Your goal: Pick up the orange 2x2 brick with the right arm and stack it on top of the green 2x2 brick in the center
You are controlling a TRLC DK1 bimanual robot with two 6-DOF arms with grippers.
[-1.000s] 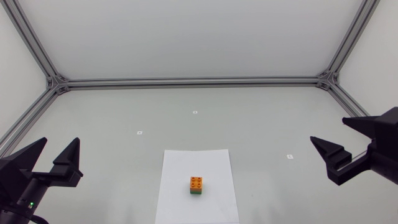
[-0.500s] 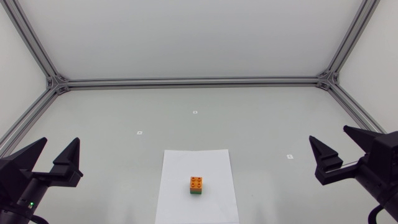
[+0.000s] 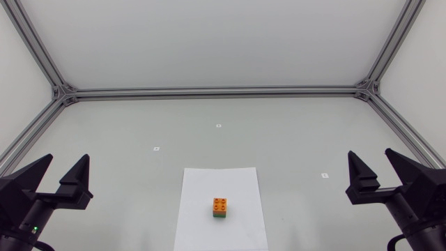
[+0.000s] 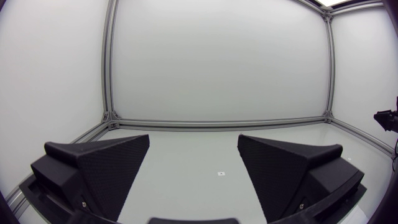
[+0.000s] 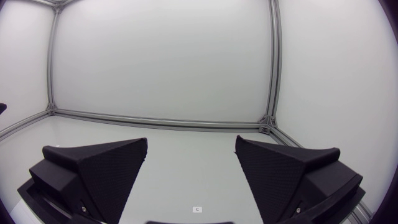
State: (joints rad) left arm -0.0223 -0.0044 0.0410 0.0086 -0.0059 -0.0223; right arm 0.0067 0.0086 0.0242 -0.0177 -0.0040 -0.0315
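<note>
The tabletop (image 3: 139, 118) is a pale grey-white, matte surface. A silver metal rail (image 3: 216, 91) runs along its far edge, and matching rails border its left side (image 3: 28, 129) and right side (image 3: 401, 125), meeting the far one at the corners. A white sheet of paper (image 3: 202, 209) lies flat near the front, around the middle. Three small white square markers sit on the bare surface: one beyond the sheet at centre (image 3: 218, 126), one left of it (image 3: 156, 148), and one well to the right (image 3: 324, 175).
</note>
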